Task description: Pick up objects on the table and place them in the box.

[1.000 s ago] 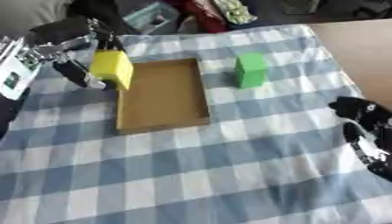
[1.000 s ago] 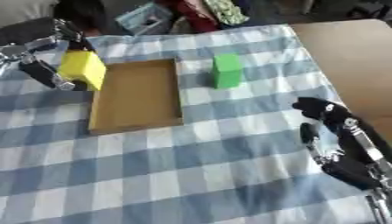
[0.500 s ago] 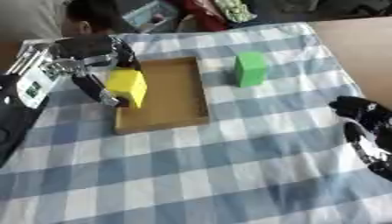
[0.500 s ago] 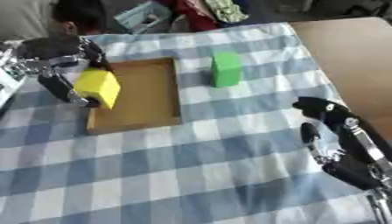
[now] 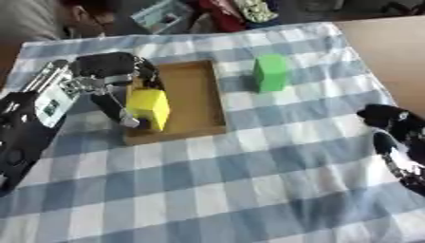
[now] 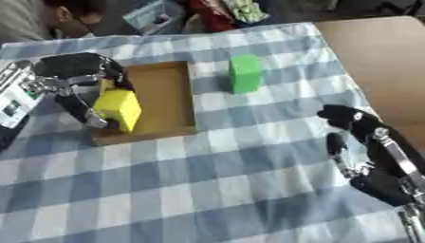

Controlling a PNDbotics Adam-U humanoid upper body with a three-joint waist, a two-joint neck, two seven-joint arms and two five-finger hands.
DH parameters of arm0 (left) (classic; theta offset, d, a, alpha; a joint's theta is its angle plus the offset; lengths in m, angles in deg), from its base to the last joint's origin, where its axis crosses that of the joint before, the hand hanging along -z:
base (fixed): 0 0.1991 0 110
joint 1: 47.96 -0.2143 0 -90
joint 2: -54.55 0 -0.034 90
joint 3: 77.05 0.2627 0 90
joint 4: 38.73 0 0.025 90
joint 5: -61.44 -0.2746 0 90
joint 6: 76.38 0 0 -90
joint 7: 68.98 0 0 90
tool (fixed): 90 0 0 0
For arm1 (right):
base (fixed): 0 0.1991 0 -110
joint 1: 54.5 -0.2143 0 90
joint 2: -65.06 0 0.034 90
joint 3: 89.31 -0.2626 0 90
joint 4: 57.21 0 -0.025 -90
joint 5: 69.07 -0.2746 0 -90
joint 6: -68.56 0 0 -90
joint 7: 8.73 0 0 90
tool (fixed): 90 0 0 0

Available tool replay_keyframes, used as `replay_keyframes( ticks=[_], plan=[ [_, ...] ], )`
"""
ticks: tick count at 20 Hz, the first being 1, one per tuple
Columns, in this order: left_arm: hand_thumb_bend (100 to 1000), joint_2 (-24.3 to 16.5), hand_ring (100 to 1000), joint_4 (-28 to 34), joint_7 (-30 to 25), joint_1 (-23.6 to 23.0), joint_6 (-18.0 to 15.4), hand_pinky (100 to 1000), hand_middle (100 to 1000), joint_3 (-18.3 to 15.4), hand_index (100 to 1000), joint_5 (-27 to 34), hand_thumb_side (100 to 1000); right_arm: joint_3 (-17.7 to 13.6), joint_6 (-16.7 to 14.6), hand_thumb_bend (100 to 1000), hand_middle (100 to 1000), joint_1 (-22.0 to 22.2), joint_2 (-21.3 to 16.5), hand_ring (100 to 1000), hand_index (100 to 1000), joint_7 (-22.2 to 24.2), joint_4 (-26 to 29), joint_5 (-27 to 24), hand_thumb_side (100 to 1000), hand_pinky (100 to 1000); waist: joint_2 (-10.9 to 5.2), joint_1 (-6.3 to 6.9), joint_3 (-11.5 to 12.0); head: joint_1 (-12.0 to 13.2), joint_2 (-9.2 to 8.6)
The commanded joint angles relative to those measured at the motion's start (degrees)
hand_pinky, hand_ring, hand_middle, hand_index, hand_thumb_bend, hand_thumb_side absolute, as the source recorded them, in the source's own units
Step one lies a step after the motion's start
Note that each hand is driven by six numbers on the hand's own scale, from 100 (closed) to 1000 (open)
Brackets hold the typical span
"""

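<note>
A blue-and-white checked cloth (image 5: 249, 190) covers the table, with bare tan tabletop (image 5: 390, 52) showing at the upper right of the frame. Along the top edge lies dim clutter that cannot be made out.

At the left of the frame, the left hand's fingers (image 5: 124, 111) are curled round a yellow block (image 5: 150, 108), the thumb on the block's near, outer side and the other fingers on its far side. The block hangs inside the left rim of the open cardboard box (image 5: 195, 95), near its lower left corner, tilted a little. The left hand (image 5: 112, 78) arches above the block, wrist up, and its arm runs down to the lower left edge.

A green block (image 5: 270, 72) stands upright on the cloth just right of the box, apart from it.

At the right edge, the right hand (image 6: 361, 137) hovers above the cloth, fingers relaxed and holding nothing, its arm leading off toward the lower right corner.
</note>
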Motion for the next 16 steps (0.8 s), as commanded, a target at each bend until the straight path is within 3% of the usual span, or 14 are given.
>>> replay_keyframes(
  ticks=[1,6,10,16],
  plan=[
    [553,-1.3,615,0.9,-0.2,0.6,-0.7,687,611,-0.5,786,-0.1,415,-0.4,-0.2,100,783,-0.8,-0.7,882,890,0.2,0.6,-0.3,575,888,-0.81,-0.21,0.2,-0.2,-0.59],
    [590,-2.0,643,1.8,1.7,0.2,0.4,714,646,-1.4,805,1.3,432,-0.6,-0.3,100,783,-1.0,-1.1,882,890,0.0,0.5,-0.2,567,887,-0.82,-0.51,0.7,-0.5,-0.62],
    [542,-2.9,628,4.0,2.4,-0.4,1.5,714,632,-2.2,798,5.0,414,-0.7,-0.6,100,785,-2.1,-2.7,880,892,-0.2,0.6,-0.4,514,885,-0.91,-0.89,1.2,-0.7,-0.55],
    [439,-4.5,581,12.4,-0.1,-2.7,5.4,697,581,-3.8,771,19.3,366,-0.5,-1.7,100,789,-6.7,-8.1,876,894,-0.6,0.0,-1.1,378,878,-1.33,-1.62,2.6,-1.3,-0.21]
  ],
)
